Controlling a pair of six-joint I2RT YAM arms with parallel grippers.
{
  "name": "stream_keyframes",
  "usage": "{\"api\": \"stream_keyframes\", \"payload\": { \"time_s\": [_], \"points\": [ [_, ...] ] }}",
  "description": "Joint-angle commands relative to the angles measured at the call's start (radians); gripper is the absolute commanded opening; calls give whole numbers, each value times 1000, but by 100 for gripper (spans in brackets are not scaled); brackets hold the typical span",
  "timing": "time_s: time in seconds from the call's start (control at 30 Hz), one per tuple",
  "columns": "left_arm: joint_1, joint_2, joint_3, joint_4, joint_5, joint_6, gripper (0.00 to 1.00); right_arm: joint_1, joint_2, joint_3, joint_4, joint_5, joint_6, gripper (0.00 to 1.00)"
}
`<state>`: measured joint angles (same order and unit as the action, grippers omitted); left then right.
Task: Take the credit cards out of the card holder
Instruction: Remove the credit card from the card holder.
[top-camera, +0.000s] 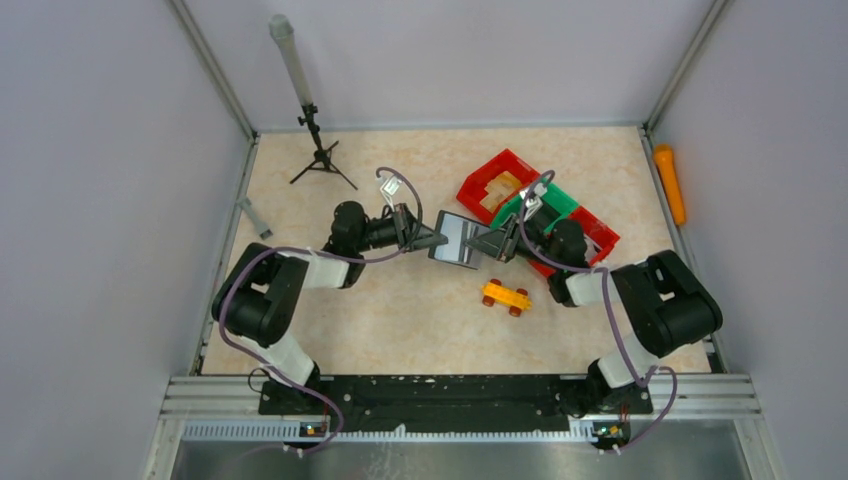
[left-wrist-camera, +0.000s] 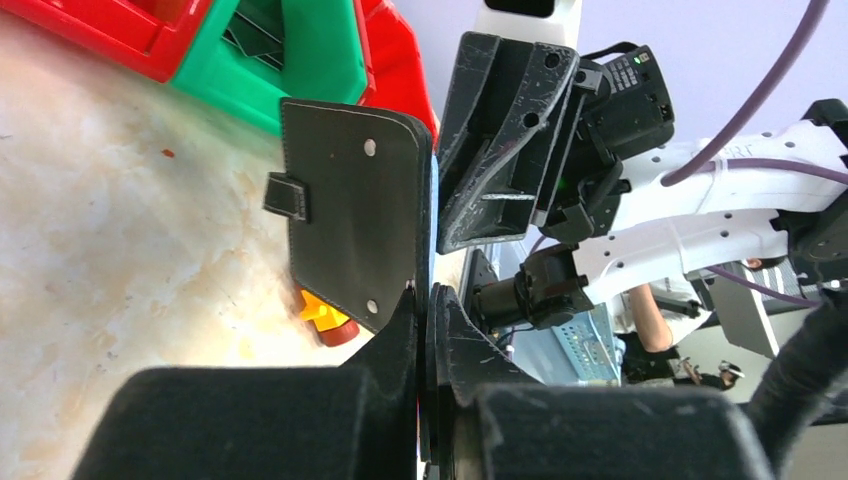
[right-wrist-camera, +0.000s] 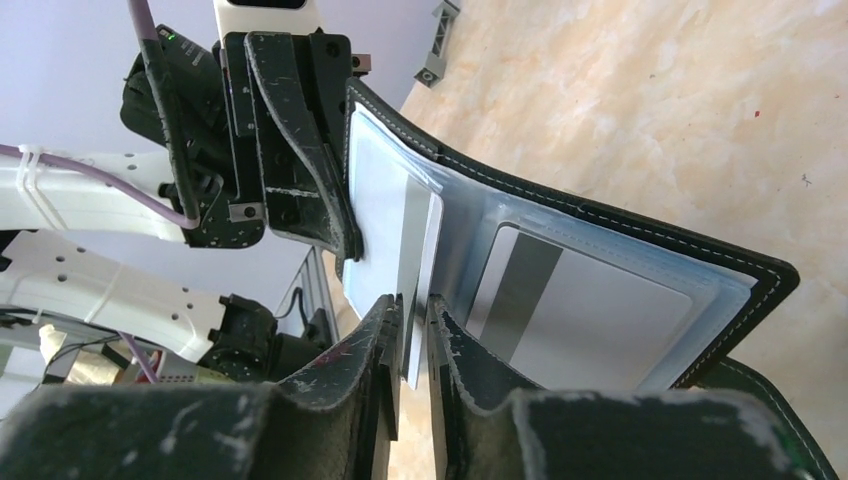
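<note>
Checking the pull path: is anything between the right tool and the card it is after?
Nothing visible does. The right tool straddles the white card, which pokes from the card holder held by the left tool.

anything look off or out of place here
One card sticks partway out of its clear sleeve in the open card holder, between the right gripper's fingers; the other card sits fully tucked in. Nothing looks damaged.
</note>
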<state>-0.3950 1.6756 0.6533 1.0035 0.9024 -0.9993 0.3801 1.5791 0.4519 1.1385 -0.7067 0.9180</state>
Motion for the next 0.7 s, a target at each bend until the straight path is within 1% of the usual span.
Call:
{"api": "stream_keyframes", "payload": {
  "time_s": [0.0, 0.17, 0.3, 0.33, 0.47, 0.67],
  "points": [
    [-16, 18, 27, 142, 55, -59, 0, -7, -2, 1, 115, -19, 7, 18],
    [-16, 53, 27, 263, 80, -143, 0, -7, 5, -3, 145, -27, 19, 20],
    [-16, 62, 29, 277, 81, -150, 0, -7, 16, -7, 189, -41, 43, 20],
    [-16, 59, 28, 270, 82, -146, 0, -7, 16, -7, 192, -43, 44, 18],
    [-8, 33, 17, 205, 57, -101, 0, -7, 16, -8, 198, -43, 46, 5],
    [19, 7, -9, 196, 33, -91, 0, -7, 15, -10, 205, -44, 51, 5]
  ]
}}
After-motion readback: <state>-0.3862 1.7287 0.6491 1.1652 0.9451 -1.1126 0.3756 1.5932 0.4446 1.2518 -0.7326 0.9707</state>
